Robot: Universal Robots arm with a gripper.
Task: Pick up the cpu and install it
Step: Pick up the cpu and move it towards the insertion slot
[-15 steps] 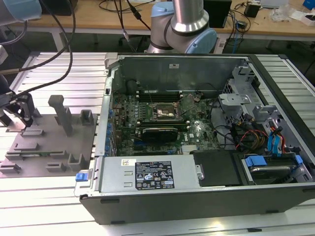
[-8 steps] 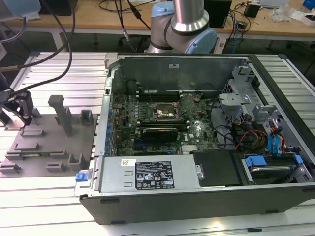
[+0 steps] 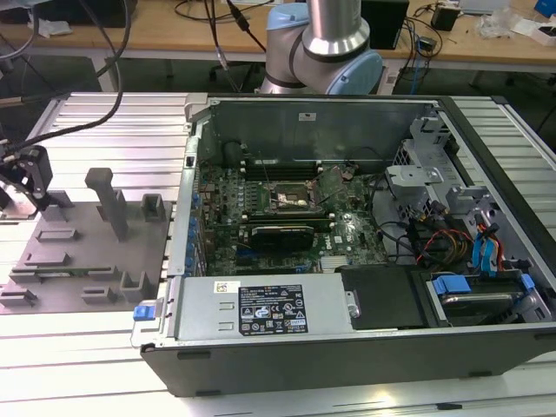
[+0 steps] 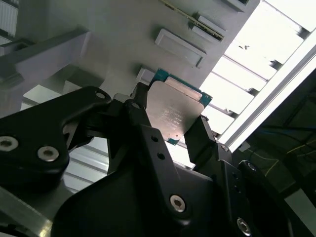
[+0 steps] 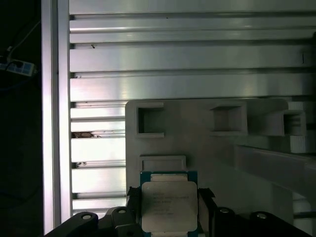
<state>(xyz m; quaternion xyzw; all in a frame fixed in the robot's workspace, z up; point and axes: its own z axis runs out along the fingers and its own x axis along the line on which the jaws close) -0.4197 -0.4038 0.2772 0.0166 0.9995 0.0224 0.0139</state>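
Black end effector [image 4: 170,119] pinches the cpu [image 4: 175,111], a small square chip with a silvery-grey metal lid and teal edge, by two opposite edges. It sits over the grey moulded tray [image 5: 197,143] on the slatted aluminium tabletop [image 3: 113,122], at the exterior view's left. Faint print on the lid is too small to read. Well apart, the open computer case [image 3: 417,113] carries a white printed label [image 3: 274,313].

Tall post [image 3: 109,201] on tray [image 3: 87,256] stands near gripper [image 3: 39,201], exterior view's right. Case wall [image 3: 185,200] rises btwn tray & socket [image 3: 287,198]; cables [image 3: 395,233] near.
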